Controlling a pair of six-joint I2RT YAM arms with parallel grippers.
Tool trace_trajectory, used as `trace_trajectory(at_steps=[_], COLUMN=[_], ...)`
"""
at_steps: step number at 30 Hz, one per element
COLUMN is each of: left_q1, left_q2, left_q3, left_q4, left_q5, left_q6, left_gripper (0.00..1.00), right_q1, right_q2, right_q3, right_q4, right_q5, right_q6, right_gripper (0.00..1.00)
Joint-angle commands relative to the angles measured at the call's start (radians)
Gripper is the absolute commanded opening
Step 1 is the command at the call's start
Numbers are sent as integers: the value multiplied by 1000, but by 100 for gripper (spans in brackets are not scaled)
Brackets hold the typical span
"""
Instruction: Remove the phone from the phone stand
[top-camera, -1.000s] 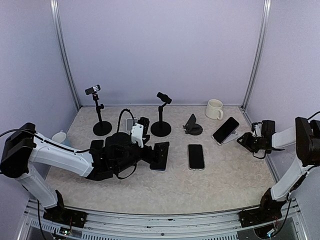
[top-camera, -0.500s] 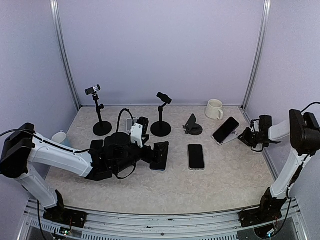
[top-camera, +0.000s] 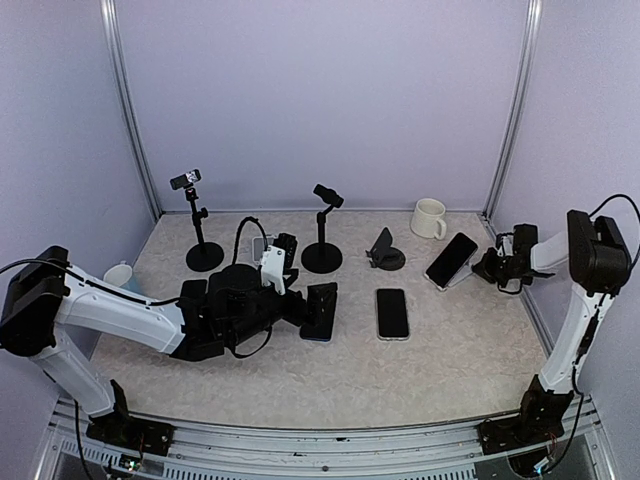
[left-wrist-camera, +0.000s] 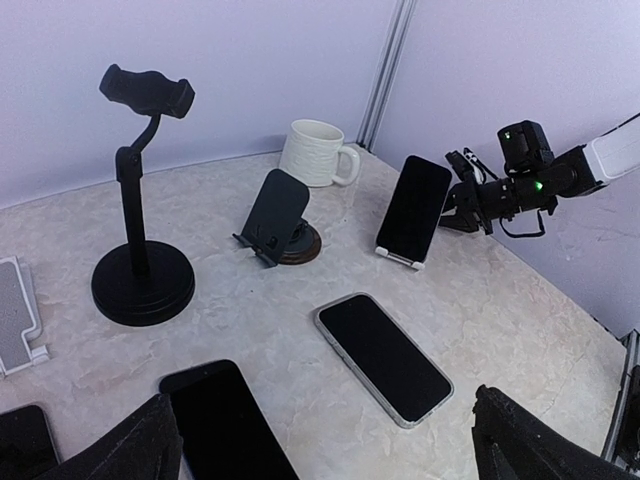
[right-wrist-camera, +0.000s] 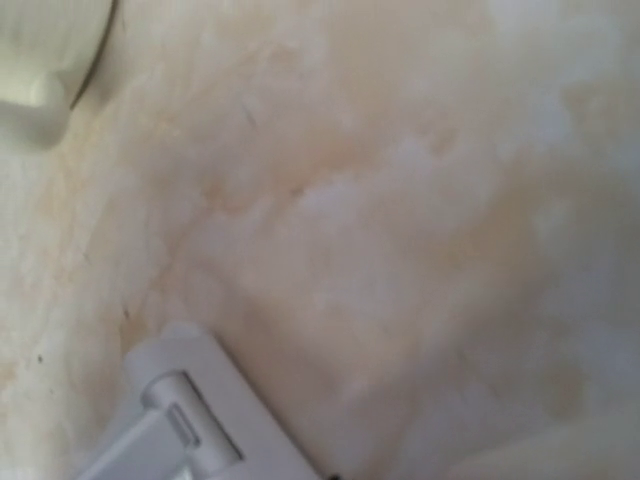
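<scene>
A black phone (top-camera: 451, 259) leans tilted on a small white stand (top-camera: 447, 285) at the right of the table; it also shows in the left wrist view (left-wrist-camera: 413, 208). My right gripper (top-camera: 487, 266) is just right of the phone, close behind it, and looks open and empty (left-wrist-camera: 463, 197). The right wrist view shows only blurred table, the stand's white base (right-wrist-camera: 185, 425) and part of the white mug; its own fingers are out of frame. My left gripper (top-camera: 303, 308) is wide open and empty, well above the table's middle, its fingertips (left-wrist-camera: 150, 445) at the bottom corners of the left wrist view.
A dark phone (top-camera: 320, 310) lies flat by the left gripper. A clear-cased phone (top-camera: 392, 313) lies flat mid-table. A small black stand (top-camera: 385, 250), two tall black clamp stands (top-camera: 322, 232), (top-camera: 200, 228) and a white mug (top-camera: 430, 217) stand at the back.
My right gripper has moved slightly left toward the phone on the stand. The left arm has not moved.
</scene>
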Motion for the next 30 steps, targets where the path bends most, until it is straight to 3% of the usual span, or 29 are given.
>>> trace_trajectory(at_steps=[1, 9, 23, 26, 30], left_q1=[10, 16, 19, 18, 12], left_q2=[-9, 1, 10, 3, -12], left_q3=[-6, -5, 8, 3, -11], left_q4=[0, -1, -18, -16, -13], left_q5=[1, 4, 13, 13, 5], left_q6=[13, 8, 6, 4, -2], left_gripper=[99, 99, 99, 99, 99], right_q1=[-5, 7, 59, 59, 47], right_q2=[80, 191, 292, 263, 171], right_q3=[63, 179, 375, 378, 346], right_q4=[10, 56, 28, 5, -33], right_q5=[-55, -168, -215, -181, -91], right_q6=[24, 88, 103, 82, 38], right_gripper=[3, 4, 12, 21, 44])
